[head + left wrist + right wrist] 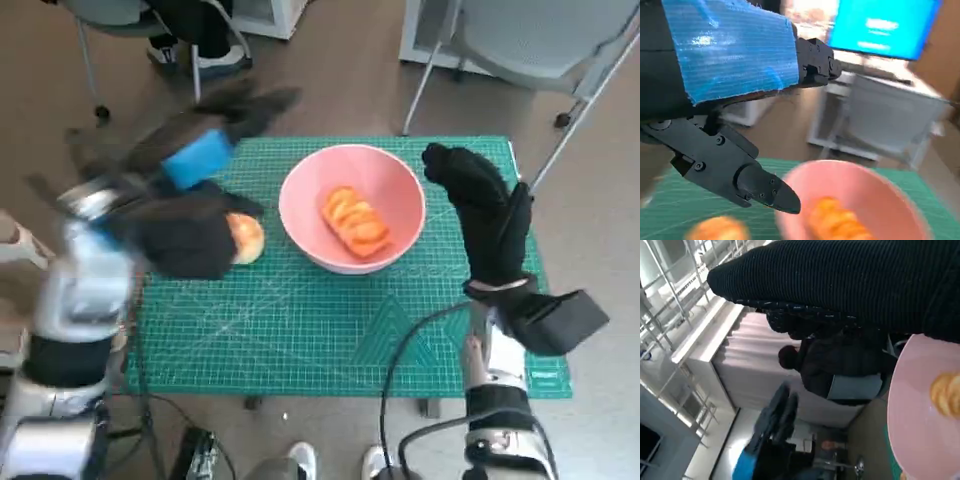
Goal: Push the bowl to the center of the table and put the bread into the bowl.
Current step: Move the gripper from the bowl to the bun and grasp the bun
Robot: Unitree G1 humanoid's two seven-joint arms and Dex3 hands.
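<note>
A pink bowl (400, 190) stands on the far middle of the green mat (300, 320). A ridged orange bread (356, 220) lies inside it. A second round bread roll (247, 239) sits on the mat just left of the bowl. My left hand (195, 190) is blurred and hovers over that roll. In the left wrist view its fingers (760, 187) are spread with nothing between them, above the roll (717, 230) and beside the bowl (880, 192). My gloved right hand (485, 205) is beside the bowl's right rim, fingers stretched out and holding nothing. The right wrist view shows the bowl (920, 415) below the glove (850, 285).
Chair legs (440, 70) stand beyond the table's far edge, with a person's feet (190, 50) at the far left. A person (840, 365) sits behind the table in the right wrist view. Black cables (400, 400) hang at the near edge.
</note>
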